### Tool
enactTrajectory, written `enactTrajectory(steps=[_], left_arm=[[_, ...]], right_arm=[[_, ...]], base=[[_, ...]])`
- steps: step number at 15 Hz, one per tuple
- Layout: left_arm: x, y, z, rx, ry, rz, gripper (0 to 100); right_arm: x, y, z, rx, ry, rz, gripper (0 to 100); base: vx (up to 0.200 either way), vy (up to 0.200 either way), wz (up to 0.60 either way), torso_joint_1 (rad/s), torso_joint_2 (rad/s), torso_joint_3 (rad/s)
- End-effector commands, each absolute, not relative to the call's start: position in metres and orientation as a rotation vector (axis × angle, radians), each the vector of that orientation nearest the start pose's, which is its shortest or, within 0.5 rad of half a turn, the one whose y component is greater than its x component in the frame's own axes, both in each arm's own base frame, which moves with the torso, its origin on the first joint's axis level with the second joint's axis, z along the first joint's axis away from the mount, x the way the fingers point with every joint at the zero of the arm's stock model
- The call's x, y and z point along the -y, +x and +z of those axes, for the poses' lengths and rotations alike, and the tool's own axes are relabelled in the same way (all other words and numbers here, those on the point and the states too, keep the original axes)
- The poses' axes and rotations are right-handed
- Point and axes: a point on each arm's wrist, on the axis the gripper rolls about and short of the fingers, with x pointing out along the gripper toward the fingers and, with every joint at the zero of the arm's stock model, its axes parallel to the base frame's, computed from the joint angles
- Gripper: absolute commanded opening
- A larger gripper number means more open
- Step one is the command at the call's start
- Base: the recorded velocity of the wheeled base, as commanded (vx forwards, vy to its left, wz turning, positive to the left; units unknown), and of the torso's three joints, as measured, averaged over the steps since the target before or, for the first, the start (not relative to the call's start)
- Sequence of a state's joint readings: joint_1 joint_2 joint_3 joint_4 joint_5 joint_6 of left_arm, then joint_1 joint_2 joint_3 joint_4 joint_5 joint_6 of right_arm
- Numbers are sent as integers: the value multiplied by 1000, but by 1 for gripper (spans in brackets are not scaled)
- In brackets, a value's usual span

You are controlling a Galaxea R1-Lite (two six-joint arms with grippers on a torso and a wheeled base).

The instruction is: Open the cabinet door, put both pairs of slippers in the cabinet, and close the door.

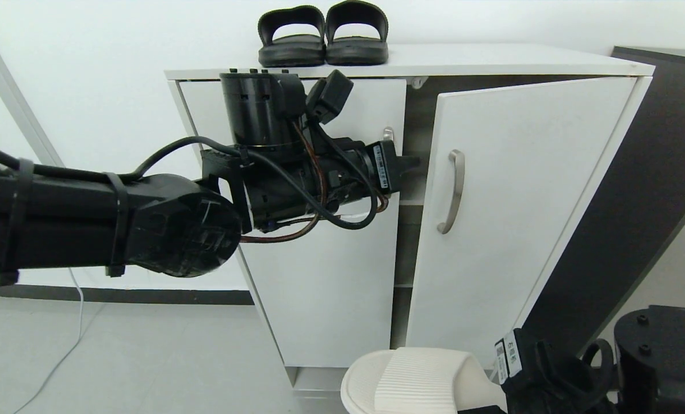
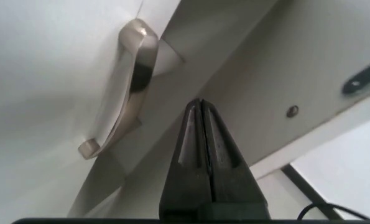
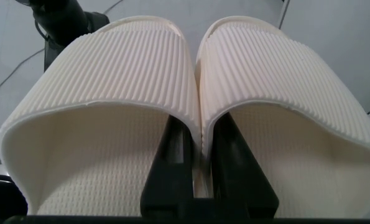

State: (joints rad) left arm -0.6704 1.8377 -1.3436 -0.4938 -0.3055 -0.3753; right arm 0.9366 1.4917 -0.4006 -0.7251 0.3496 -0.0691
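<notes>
A white cabinet has its right door swung partly outward, which leaves a dark gap with shelf edges. My left gripper is shut, and its tip pokes into that gap beside the left door's metal handle. In the left wrist view its fingers are pressed together with nothing between them. The black slippers stand as a pair on the cabinet top. Low at the right, my right gripper is shut on the inner sides of the white ribbed slippers, held side by side.
The right door's curved handle faces me. A dark panel runs along the cabinet's right side. A thin white cable trails over the grey floor at left. A white wall stands behind the cabinet.
</notes>
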Motion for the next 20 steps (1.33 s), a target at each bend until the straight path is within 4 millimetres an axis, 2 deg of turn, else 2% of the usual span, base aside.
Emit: enactTrajectory(steps=[1, 6, 9, 10, 13, 14, 18, 20], left_arm=[[241, 292, 267, -208, -361, -963, 0], [246, 296, 264, -180, -381, -972, 0], [249, 298, 260, -183, -381, -971, 0], [255, 294, 259, -177, -382, -990, 0], [282, 262, 255, -176, -380, -1096, 0], [286, 258, 256, -164, -383, -1113, 0], [286, 261, 253, -162, -384, -1105, 0], [283, 264, 255, -154, -383, -1096, 0]], right_arm=[[-183, 124, 140, -343, -176, 1286, 0], [-185, 122, 136, -361, -185, 1302, 0], [-187, 118, 135, -367, -191, 1320, 0], [-187, 116, 135, -370, -193, 1324, 0], [-187, 116, 132, -379, -196, 1325, 0], [-187, 115, 132, -380, -197, 1329, 0], [-187, 113, 131, -380, -201, 1339, 0], [-187, 113, 131, -380, -202, 1337, 0]], base=[[0, 0, 0, 0, 0, 0], [0, 0, 0, 0, 0, 0], [-200, 0, 0, 7, 9, 1], [-200, 0, 0, 7, 2, 7], [-200, 0, 0, 1, -2, 2], [-200, 0, 0, 2, 2, -2], [-200, 0, 0, 1, 2, 1], [0, 0, 0, 0, 0, 0]])
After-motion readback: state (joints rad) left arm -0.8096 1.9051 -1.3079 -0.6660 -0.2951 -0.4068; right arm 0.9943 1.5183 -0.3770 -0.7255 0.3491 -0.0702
